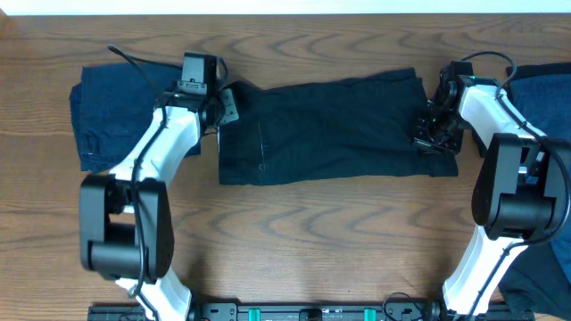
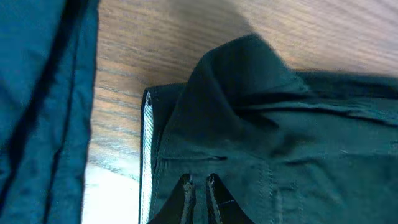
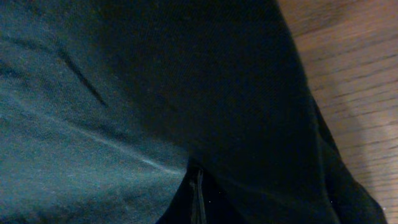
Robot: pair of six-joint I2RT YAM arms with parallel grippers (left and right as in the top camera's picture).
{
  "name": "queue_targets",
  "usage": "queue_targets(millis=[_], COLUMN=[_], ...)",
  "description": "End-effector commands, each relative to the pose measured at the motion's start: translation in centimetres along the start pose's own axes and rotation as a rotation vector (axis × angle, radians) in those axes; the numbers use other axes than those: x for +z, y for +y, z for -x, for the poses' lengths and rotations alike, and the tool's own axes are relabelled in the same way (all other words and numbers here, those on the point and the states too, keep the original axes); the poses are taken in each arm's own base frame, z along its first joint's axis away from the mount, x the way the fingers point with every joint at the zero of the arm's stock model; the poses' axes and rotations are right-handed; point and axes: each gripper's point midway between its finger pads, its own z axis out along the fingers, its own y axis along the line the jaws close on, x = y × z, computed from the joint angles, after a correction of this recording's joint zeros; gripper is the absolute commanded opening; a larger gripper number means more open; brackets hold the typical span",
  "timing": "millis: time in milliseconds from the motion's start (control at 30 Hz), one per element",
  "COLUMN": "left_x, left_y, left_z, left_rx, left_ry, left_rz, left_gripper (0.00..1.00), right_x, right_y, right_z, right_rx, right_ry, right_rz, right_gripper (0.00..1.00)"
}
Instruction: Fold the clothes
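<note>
The black shorts-like garment (image 1: 330, 129) lies spread wide across the middle of the table. My left gripper (image 1: 227, 105) is at its left end, by the waistband. In the left wrist view the jaws (image 2: 199, 183) are shut above the black cloth (image 2: 280, 124), next to the pale grey waistband strip (image 2: 147, 143). My right gripper (image 1: 433, 134) is at the garment's right end. In the right wrist view its jaws (image 3: 198, 180) are closed tight against the dark cloth (image 3: 155, 81), which fills most of the view.
A folded navy garment (image 1: 107, 116) lies at the far left and also shows in the left wrist view (image 2: 37, 93). A blue garment (image 1: 544, 94) lies at the right edge. Dark cloth (image 1: 535, 285) sits at the bottom right. The wooden table (image 1: 312, 232) shows in front.
</note>
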Motion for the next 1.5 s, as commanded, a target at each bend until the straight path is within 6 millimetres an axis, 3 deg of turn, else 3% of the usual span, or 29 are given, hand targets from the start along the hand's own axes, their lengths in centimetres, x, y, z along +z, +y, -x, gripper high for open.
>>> queue_targets(millis=[0,333,467,600,800,900,1300,1367,1467], left_x=[1.2,5.8,6.4,4.2,-1.0,-1.5,3.0,4.1,6.4], left_y=[-0.6,0.3,0.9,-0.1,-4.0,-5.5,-11.0,-11.1,-9.7], left_z=[-0.4,-1.0,-0.3,1.3,3.5,3.2,-1.7,-1.7,-1.3], left_rx=[-0.016,-0.036,-0.048,-0.037,0.009,0.029,0.136,0.143,0.116], left_ry=[0.041,0.062,0.037,-0.008,-0.075,-0.067,0.031,0.016,-0.013], left_rz=[-0.1,-0.127,-0.129,-0.161,-0.339,-0.391,-0.452,-0.449,-0.379], left_gripper=[0.11,0.12,0.11,0.11,0.09,0.09,0.09,0.09,0.09], right_x=[3.0,3.0,3.0,3.0,3.0,3.0,3.0,3.0,3.0], right_y=[-2.6,-2.6,-2.6,-2.6,-2.5,-2.5,-2.5,-2.5,-2.5], right_z=[-1.1,-1.0,-1.0,-1.0,-0.9,-0.9,-0.9,-0.9,-0.9], right_rx=[0.027,0.027,0.027,0.027,0.027,0.027,0.027,0.027,0.027], right_ry=[0.055,0.053,0.052,0.051,0.049,0.049,0.046,0.047,0.047], right_rz=[-0.109,-0.108,-0.108,-0.108,-0.108,-0.108,-0.107,-0.107,-0.107], right_gripper=[0.02,0.03,0.03,0.04,0.05,0.06,0.07,0.08,0.09])
